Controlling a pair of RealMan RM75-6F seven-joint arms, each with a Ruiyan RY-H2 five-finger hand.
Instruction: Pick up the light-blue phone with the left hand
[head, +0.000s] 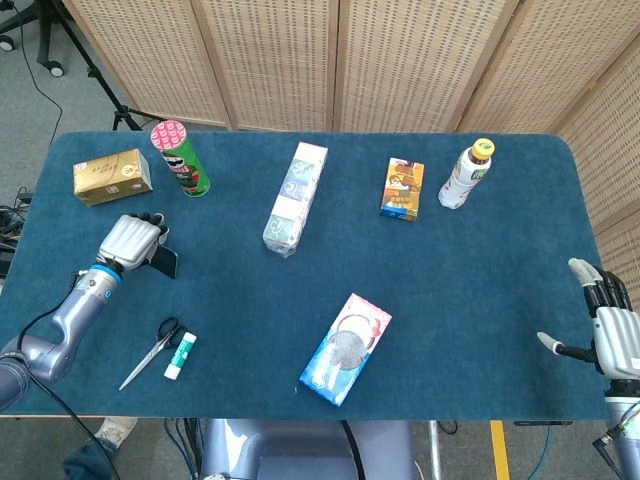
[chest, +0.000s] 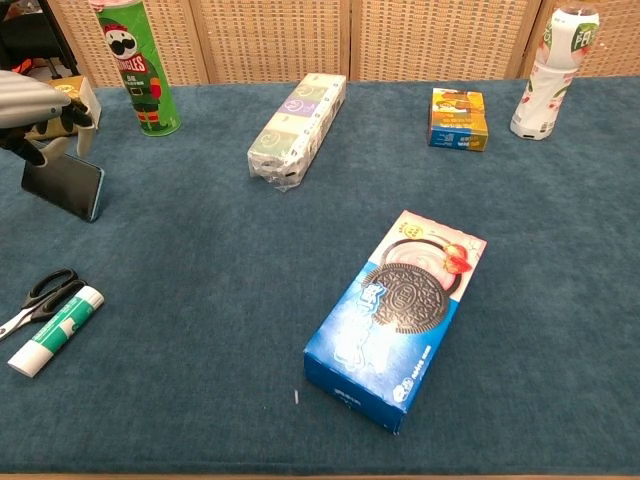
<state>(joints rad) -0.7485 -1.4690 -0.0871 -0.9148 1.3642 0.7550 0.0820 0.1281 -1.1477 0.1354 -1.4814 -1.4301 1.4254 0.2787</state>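
My left hand (head: 130, 240) (chest: 35, 105) grips the light-blue phone (chest: 65, 186) (head: 163, 261) at the table's left side. The phone hangs tilted from the fingers, its dark screen facing the chest camera and its lower end just above the blue cloth. In the head view only a dark sliver of the phone shows below the hand. My right hand (head: 610, 325) is at the table's right front corner, fingers spread, holding nothing.
Scissors (chest: 35, 298) and a glue stick (chest: 55, 330) lie in front of the phone. A chips can (chest: 140, 70) and a tan box (head: 112, 176) stand behind the left hand. A tissue pack (chest: 298, 128), a cookie box (chest: 400, 315), a small orange box (chest: 459, 118) and a bottle (chest: 552, 70) stand further right.
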